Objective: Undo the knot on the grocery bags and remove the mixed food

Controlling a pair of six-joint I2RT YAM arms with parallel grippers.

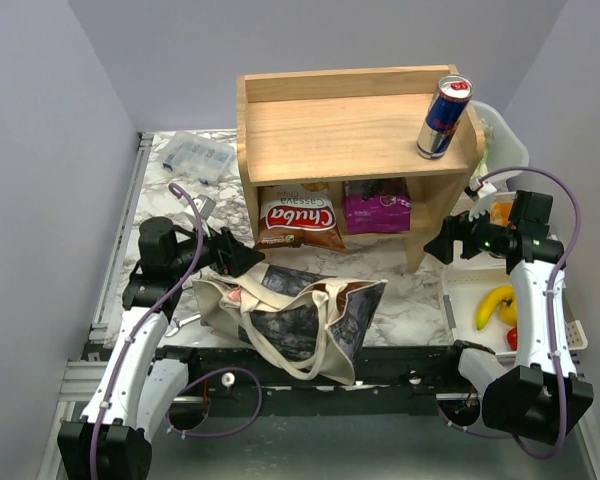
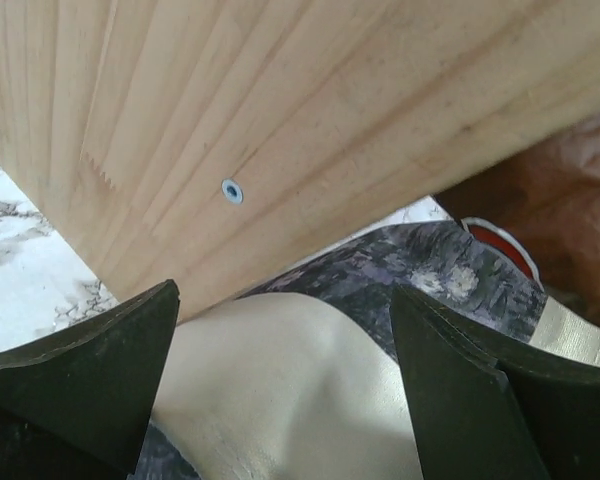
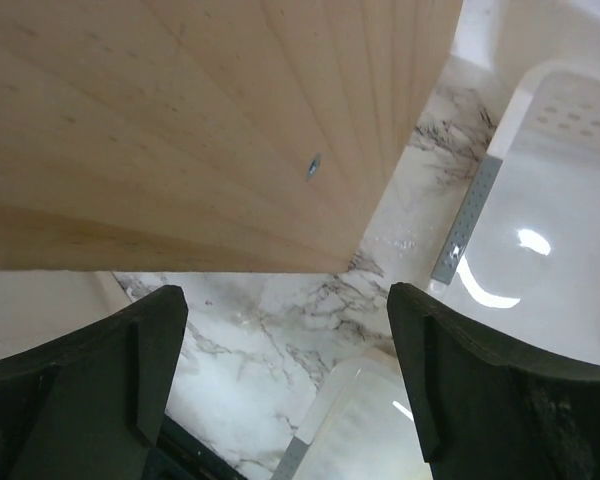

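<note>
Top external showed a banana already in the tray, tote seemingly unemptied; left tool and right tool gaped empty.

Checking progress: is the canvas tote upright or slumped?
Slumped: the canvas tote lies flat on the table, its handle loop sprawled nearward.

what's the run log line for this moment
left gripper: open, above canvas tote | right gripper: open, empty, beside shelf | banana: in white tray
</note>
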